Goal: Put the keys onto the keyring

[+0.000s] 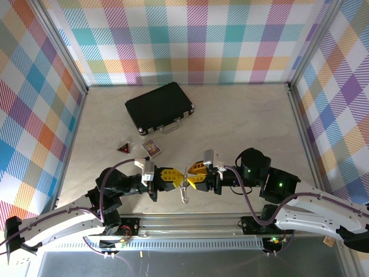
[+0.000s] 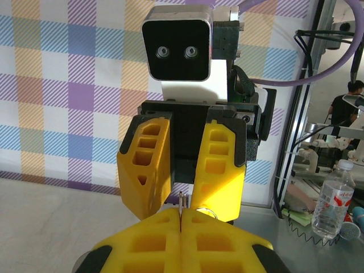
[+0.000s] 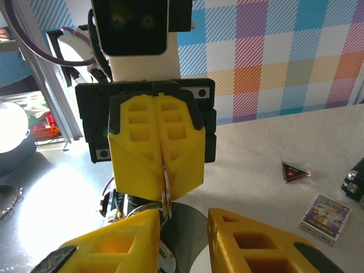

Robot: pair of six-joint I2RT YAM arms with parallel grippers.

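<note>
Left gripper (image 1: 179,178) is clamped tight on the keyring (image 3: 166,190), bottom center of the top view, with keys (image 1: 184,195) dangling under it. Right gripper (image 1: 190,178) faces it, jaws partly apart, not pinching anything.

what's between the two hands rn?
The keyring, pinched in the shut left hand, a key dangling below. Top view shows it; right wrist too.

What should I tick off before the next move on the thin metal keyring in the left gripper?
1. Left gripper shut on the thin metal keyring: ok.
2. Right gripper jaws apart, facing it: ok.
3. Key in the right gripper: not ok, none seen.
4. Dangling metal keys threaded on it: ok.
5. Black hard case, small card box away from both grippers: ok.
</note>
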